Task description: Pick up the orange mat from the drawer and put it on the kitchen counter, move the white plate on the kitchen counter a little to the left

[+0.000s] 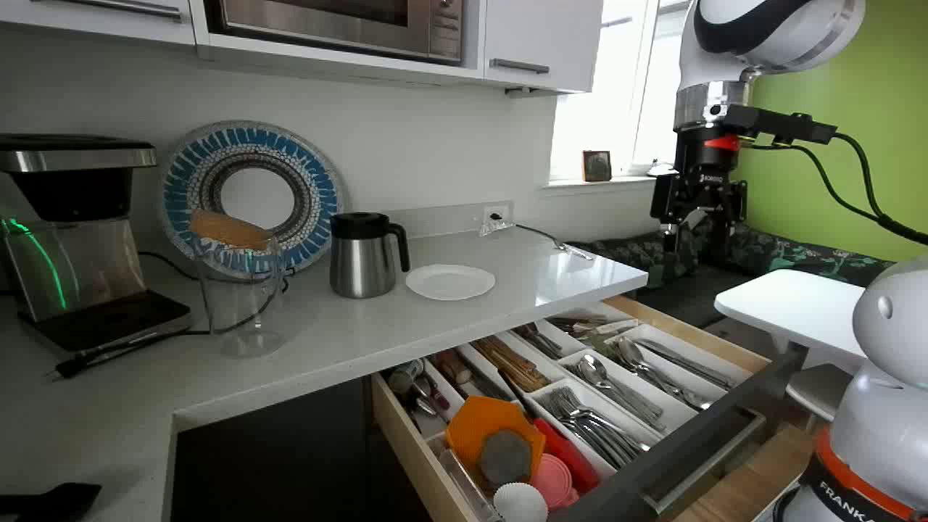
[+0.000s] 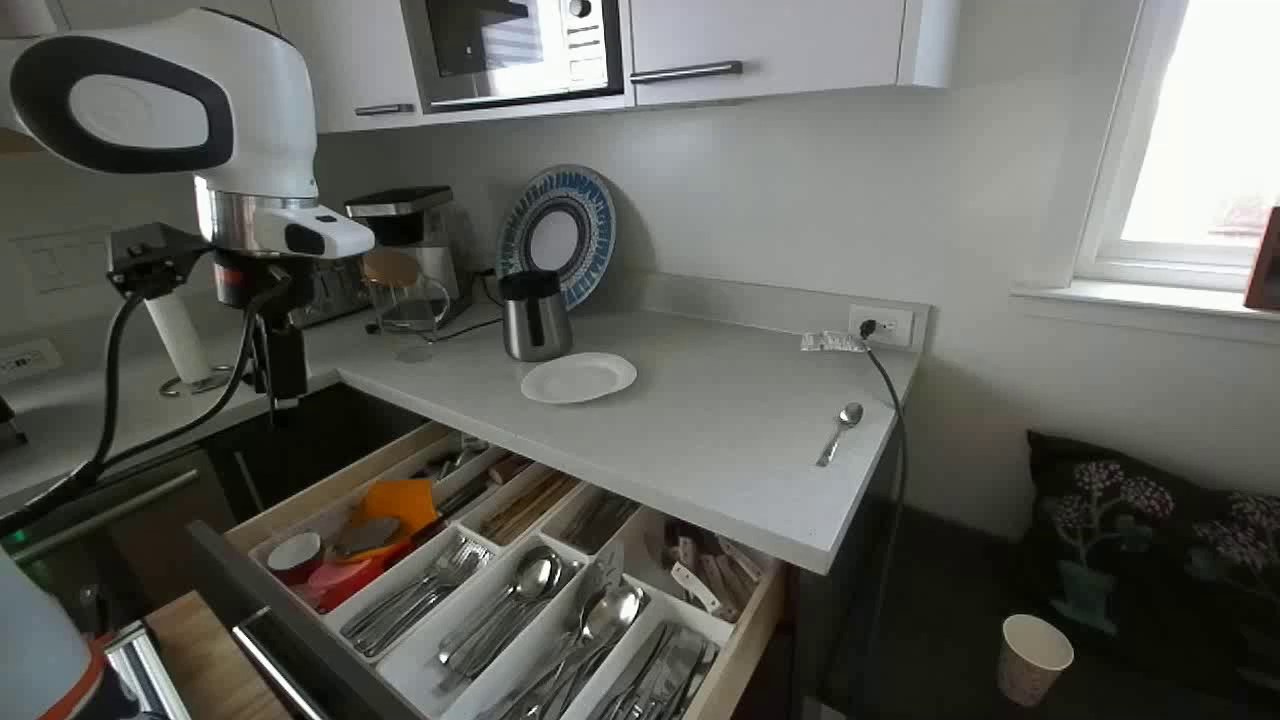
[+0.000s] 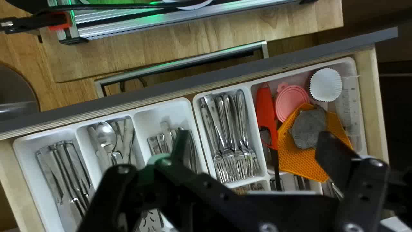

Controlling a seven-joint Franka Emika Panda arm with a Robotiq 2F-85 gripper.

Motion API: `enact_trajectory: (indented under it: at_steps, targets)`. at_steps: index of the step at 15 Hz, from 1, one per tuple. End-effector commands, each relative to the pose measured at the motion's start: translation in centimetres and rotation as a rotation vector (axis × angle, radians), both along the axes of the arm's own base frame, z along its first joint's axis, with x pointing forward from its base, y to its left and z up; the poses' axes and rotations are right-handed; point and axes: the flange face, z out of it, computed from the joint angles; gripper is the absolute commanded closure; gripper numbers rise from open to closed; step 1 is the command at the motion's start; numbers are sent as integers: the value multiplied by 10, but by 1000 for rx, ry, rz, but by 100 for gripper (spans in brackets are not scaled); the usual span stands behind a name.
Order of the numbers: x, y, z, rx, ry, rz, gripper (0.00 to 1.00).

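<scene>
The orange mat (image 1: 467, 420) lies in the open drawer (image 1: 409, 442). It is a honeycomb-textured, angular sheet with a grey disc resting on it. From above, in the wrist view, part of the mat (image 3: 301, 164) is covered by that disc and by one finger (image 3: 334, 154) in front of it. My gripper (image 1: 696, 239) hangs well above the drawer, fingers down and apart, holding nothing. On the kitchen counter (image 2: 720, 430), the white plate (image 2: 578, 380) sits flat near a steel carafe. The plate (image 1: 449, 283) is outside the wrist view.
Beside the plate stands the carafe (image 1: 362, 261), with a cork-topped glass vessel (image 1: 246, 319) further along. A large blue-rimmed plate (image 1: 177, 181) leans on the wall. Red scissors-like handles (image 3: 266, 112) and a pink lid (image 3: 292, 100) border the mat. The counter overhangs the drawer's rear.
</scene>
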Motion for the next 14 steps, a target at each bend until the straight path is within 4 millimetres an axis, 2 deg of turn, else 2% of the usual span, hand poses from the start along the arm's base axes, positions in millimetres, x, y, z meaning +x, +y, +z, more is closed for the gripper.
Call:
enact_trajectory:
  at_steps: [1,9,12,14]
  targets:
    - [0,0,0,0,1,0,0]
    - [0,0,0,0,1,0,0]
    - [32,54,-4,-16,2,29,0]
    - [47,84,-13,-15,-30,159,0]
